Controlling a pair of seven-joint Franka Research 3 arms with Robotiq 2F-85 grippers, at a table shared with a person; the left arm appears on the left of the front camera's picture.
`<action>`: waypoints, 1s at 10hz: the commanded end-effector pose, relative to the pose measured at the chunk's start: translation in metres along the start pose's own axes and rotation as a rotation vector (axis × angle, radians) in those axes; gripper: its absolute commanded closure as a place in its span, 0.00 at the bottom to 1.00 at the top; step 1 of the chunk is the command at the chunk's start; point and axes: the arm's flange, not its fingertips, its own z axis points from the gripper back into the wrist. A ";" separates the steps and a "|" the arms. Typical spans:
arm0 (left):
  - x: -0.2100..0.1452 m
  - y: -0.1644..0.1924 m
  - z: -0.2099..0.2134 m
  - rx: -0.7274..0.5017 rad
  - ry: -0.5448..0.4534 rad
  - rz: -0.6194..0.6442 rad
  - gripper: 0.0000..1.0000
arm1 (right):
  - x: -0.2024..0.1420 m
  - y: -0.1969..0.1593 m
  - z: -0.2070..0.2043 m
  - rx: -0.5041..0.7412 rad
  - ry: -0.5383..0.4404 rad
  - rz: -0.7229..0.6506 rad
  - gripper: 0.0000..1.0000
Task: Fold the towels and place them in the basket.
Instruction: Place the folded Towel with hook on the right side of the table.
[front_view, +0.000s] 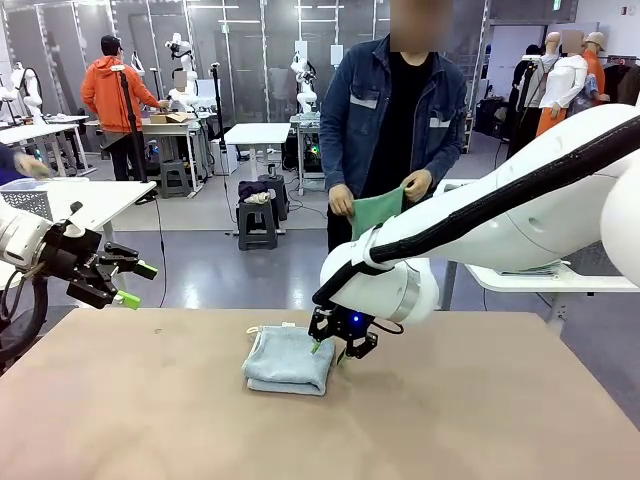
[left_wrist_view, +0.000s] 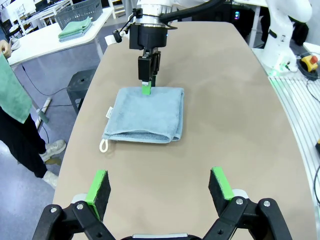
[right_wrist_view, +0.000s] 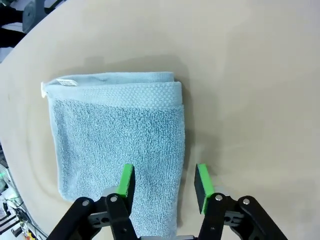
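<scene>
Above the plain brown table (front_view: 480, 420): a fat, smooth white right arm (front_view: 530, 180) with a black cable (front_view: 480, 213) along its side, a shiny silver ring (front_view: 408, 295) near its end and a small blue light (front_view: 352, 320) on the black wrist. Black right gripper (right_wrist_view: 162, 180) with bright green pads (right_wrist_view: 127, 182) and little round silver screws (right_wrist_view: 215, 198) at the joints. Same black and green on the left gripper (left_wrist_view: 160, 187), by the table's left side. Behind the table, a person in a dark blue denim jacket (front_view: 360, 125) with pale grey chest patches and long sleeves, over a black shirt (front_view: 402, 110).
</scene>
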 end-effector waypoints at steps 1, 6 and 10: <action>0.002 -0.001 0.000 0.003 0.001 -0.003 0.00 | 0.001 -0.003 -0.004 0.022 -0.006 0.029 0.53; 0.002 -0.001 0.000 0.003 0.001 -0.003 0.00 | 0.000 -0.003 -0.014 0.008 -0.014 0.031 0.72; 0.002 -0.001 0.000 0.003 0.001 -0.003 0.00 | -0.003 0.001 -0.013 -0.001 -0.025 0.033 1.00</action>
